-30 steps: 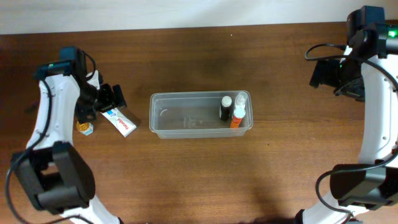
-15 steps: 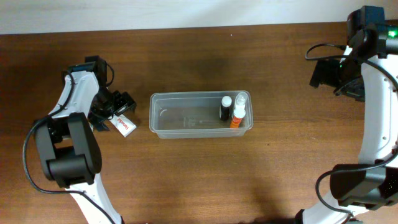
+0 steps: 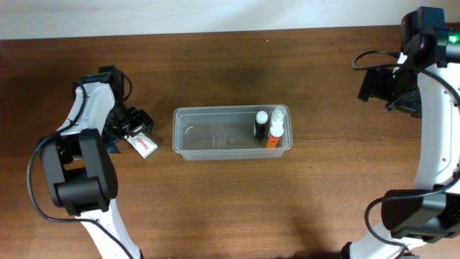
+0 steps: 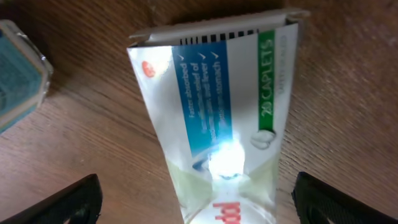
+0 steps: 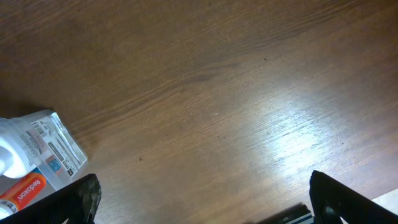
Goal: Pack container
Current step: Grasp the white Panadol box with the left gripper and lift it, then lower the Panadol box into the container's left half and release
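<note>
The clear plastic container (image 3: 215, 135) lies mid-table. At its right end stand a black bottle (image 3: 260, 126), an orange bottle (image 3: 274, 136) and a white bottle (image 3: 279, 114). A white, blue and green caplet box (image 3: 142, 144) lies flat on the table left of the container. My left gripper (image 3: 131, 124) is open and hangs right over the box (image 4: 217, 124), one finger on each side, not touching it. My right gripper (image 3: 392, 86) is open and empty above bare table at the far right. The right wrist view shows the white and orange bottles (image 5: 31, 158) at its left edge.
A small teal-and-yellow box (image 3: 108, 147) lies just left of the caplet box, partly under the left arm; it also shows in the left wrist view (image 4: 18, 71).
The left arm swung in over the caplet box and now straddles it with open fingers. The box has not moved. The right arm has not moved.
</note>
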`<state>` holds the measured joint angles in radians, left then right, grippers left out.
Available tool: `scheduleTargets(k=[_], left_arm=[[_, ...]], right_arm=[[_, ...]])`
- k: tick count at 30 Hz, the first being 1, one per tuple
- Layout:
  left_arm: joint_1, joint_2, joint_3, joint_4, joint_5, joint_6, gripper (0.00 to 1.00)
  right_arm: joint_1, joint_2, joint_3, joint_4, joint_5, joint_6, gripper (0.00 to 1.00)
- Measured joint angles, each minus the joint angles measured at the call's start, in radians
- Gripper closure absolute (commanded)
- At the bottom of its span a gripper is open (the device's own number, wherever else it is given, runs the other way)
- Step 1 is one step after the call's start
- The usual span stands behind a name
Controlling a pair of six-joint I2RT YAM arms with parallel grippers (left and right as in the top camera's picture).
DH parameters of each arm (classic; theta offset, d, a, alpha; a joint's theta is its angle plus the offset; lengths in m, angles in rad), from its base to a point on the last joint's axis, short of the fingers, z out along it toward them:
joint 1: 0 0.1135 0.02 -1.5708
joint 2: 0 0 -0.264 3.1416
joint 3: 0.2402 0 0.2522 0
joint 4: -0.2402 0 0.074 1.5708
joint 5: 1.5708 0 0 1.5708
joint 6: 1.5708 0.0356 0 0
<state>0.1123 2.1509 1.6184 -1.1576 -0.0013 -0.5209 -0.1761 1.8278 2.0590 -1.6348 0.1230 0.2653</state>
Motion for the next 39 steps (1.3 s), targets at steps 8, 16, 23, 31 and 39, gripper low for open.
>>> scheduleTargets(k=[8, 16, 23, 31, 39], left_arm=[[0.000, 0.048, 0.001, 0.003, 0.014, -0.002, 0.50], [0.000, 0.058, 0.046, -0.079, 0.013, 0.040, 0.55], [-0.008, 0.074, 0.468, -0.413, 0.031, 0.167, 0.55], [-0.192, 0.022, 0.703, -0.523, 0.047, 0.333, 0.54], [-0.461, -0.059, 0.712, -0.527, 0.001, 0.660, 0.56]], right_arm=[[0.000, 0.000, 0.000, 0.000, 0.000, 0.000, 0.02], [0.000, 0.000, 0.000, 0.000, 0.000, 0.000, 0.02], [0.000, 0.000, 0.000, 0.001, 0.000, 0.000, 0.02], [0.000, 0.000, 0.000, 0.000, 0.000, 0.000, 0.02], [0.000, 0.000, 0.000, 0.000, 0.000, 0.000, 0.02]])
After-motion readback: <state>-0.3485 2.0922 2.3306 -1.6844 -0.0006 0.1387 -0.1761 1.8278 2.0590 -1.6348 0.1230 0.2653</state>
